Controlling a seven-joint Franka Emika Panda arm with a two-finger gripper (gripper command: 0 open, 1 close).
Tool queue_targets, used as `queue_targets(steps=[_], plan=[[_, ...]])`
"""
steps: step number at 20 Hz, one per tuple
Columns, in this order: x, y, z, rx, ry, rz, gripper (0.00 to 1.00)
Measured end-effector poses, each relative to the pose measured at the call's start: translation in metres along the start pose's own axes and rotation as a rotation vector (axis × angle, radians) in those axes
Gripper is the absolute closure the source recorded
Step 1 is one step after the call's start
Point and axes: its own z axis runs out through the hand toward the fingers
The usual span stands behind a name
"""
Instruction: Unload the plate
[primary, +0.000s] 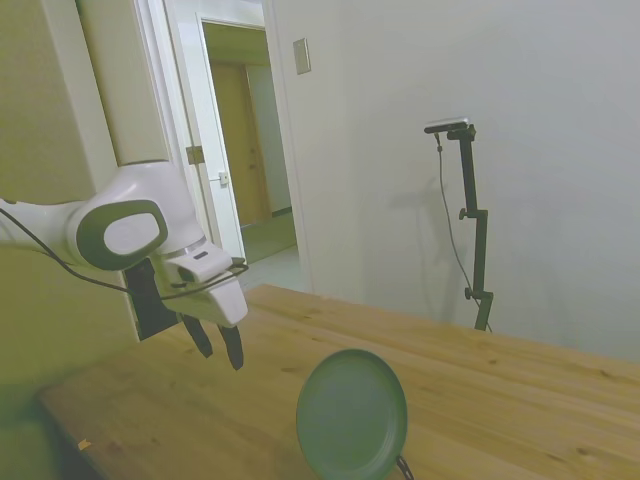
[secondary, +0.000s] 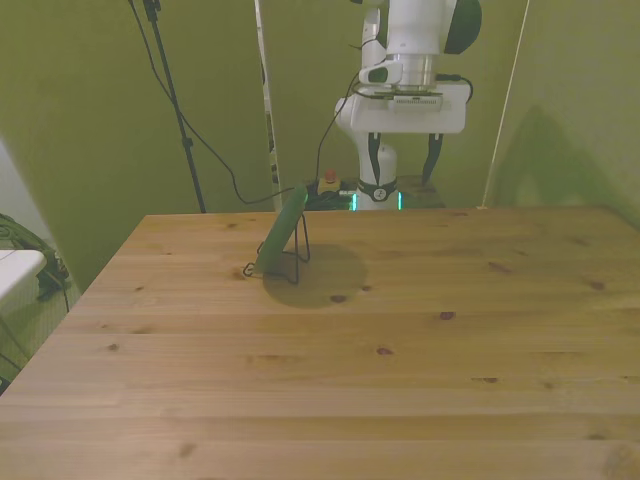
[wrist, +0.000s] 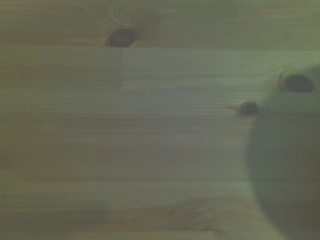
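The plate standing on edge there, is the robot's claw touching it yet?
Apart. In the side view the gripper hangs in the air, with bare table between it and the plate. The front view agrees: the gripper is well to the right of the plate.
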Motion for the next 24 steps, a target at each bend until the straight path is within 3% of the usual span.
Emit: queue_targets(steps=[8,16,19,24], plan=[[0.031,0.064,-0.043,-0.03,0.057,0.121,0.0],[0.094,0.137,-0.042,-0.019,0.07,0.206,0.0],[0.124,0.141,-0.037,-0.02,0.077,0.21,0.0],[0.157,0.111,-0.023,-0.023,0.078,0.179,0.0]])
